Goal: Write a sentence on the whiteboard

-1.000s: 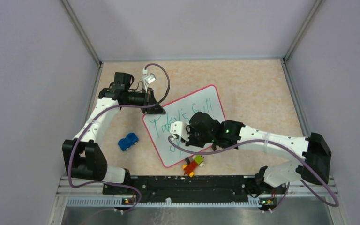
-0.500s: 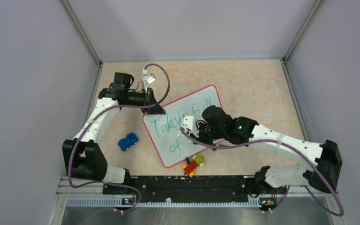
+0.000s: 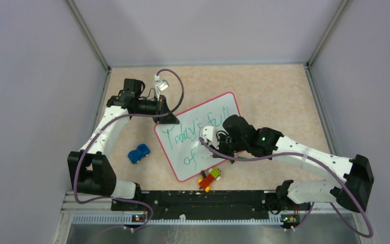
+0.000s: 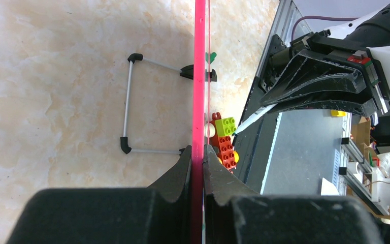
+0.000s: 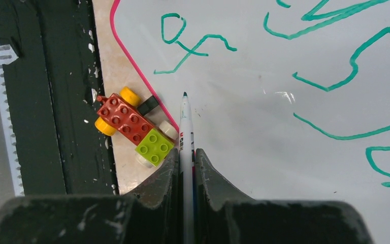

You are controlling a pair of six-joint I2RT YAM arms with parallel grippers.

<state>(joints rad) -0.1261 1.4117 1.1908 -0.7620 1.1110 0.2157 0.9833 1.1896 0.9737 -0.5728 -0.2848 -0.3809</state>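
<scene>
The whiteboard (image 3: 182, 165) lies tilted on the table, red-rimmed. Green-teal lettering, the sentence (image 3: 193, 127), reads "Today's full" with "of" (image 3: 190, 159) below. My left gripper (image 3: 168, 118) is shut on the board's far left corner; in the left wrist view the rim (image 4: 199, 76) runs edge-on between the jaws of this gripper (image 4: 198, 152). My right gripper (image 3: 216, 151) is shut on a white marker (image 5: 186, 132). The right gripper (image 5: 186, 155) points the marker's tip at bare whiteboard (image 5: 264, 127), just right of the "of" (image 5: 193, 46).
A red, green and yellow brick car (image 3: 209, 178) sits against the board's near edge, close to the marker tip. A blue toy car (image 3: 139, 153) lies left of the board. The black rail (image 3: 198, 201) runs along the near edge. The board's wire stand (image 4: 128, 101) shows underneath.
My right arm has shifted slightly to the right. The left arm and the board have not moved.
</scene>
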